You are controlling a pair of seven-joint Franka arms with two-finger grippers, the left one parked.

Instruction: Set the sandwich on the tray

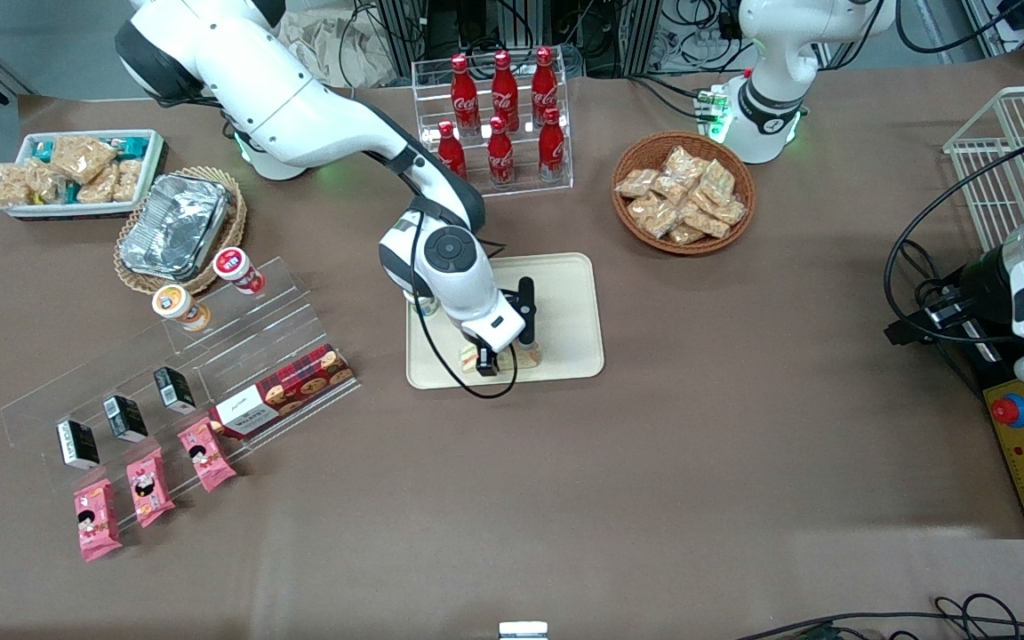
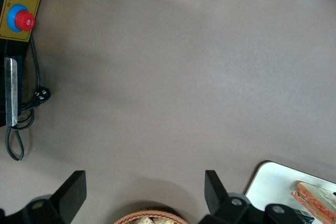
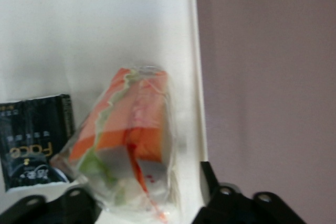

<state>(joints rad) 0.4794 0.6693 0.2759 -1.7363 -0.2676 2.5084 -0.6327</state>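
The sandwich, a clear-wrapped wedge with orange filling, rests on the cream tray close to the rim nearest the front camera. My right gripper hangs low over it, open, one finger on each side of the wedge. The right wrist view shows the sandwich on the tray between the spread fingers of the gripper, with a gap between the wrap and one fingertip. The parked arm's wrist view catches the sandwich at the tray's corner.
A black packet lies on the tray beside the sandwich. Farther from the camera stand a rack of cola bottles and a wicker snack basket. A foil container, an acrylic stand and pink packets lie toward the working arm's end.
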